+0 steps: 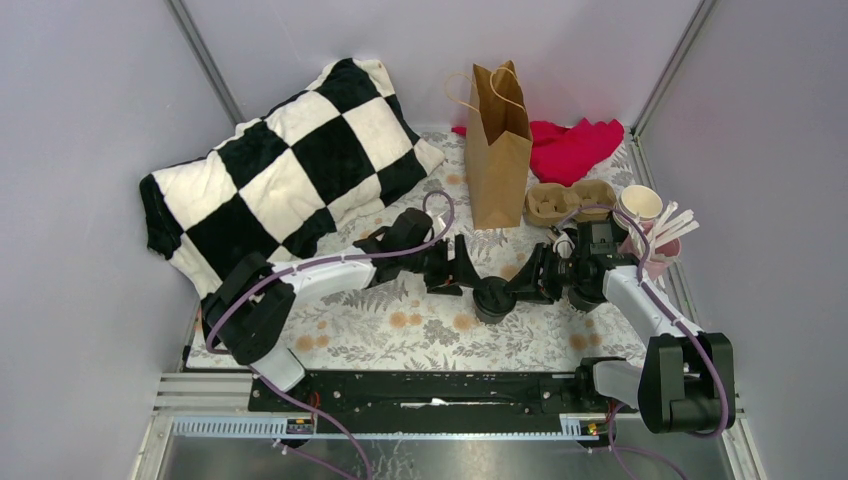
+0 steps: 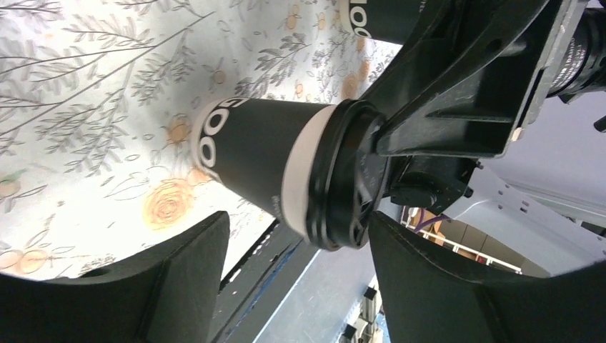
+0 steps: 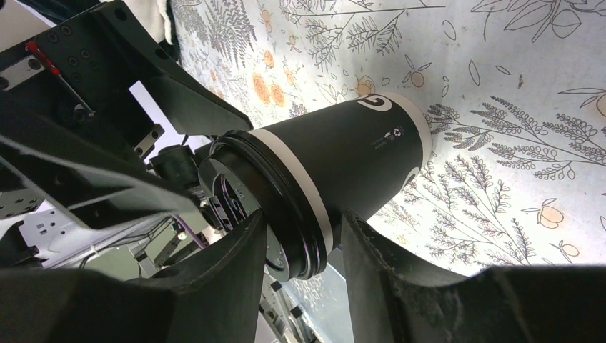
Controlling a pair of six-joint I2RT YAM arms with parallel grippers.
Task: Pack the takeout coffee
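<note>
A black coffee cup (image 1: 492, 299) with a black lid sits mid-table on the flowered cloth, between both grippers. My right gripper (image 1: 524, 288) is shut on it: in the right wrist view the fingers (image 3: 236, 286) pinch the lid's rim (image 3: 300, 243), with the cup's body (image 3: 343, 153) running away from them. My left gripper (image 1: 464, 278) is open and empty; in the left wrist view its fingers (image 2: 179, 279) stand wide apart just short of the cup (image 2: 264, 161). A second black cup (image 2: 379, 18) shows at the top edge of that view.
A tall brown paper bag (image 1: 498, 150) stands open at the back. A cardboard cup carrier (image 1: 570, 203), a white paper cup (image 1: 640, 203) and a pink cup of stirrers (image 1: 662, 250) are on the right. There is a red cloth (image 1: 575, 148) behind and a checkered blanket (image 1: 290, 170) on the left.
</note>
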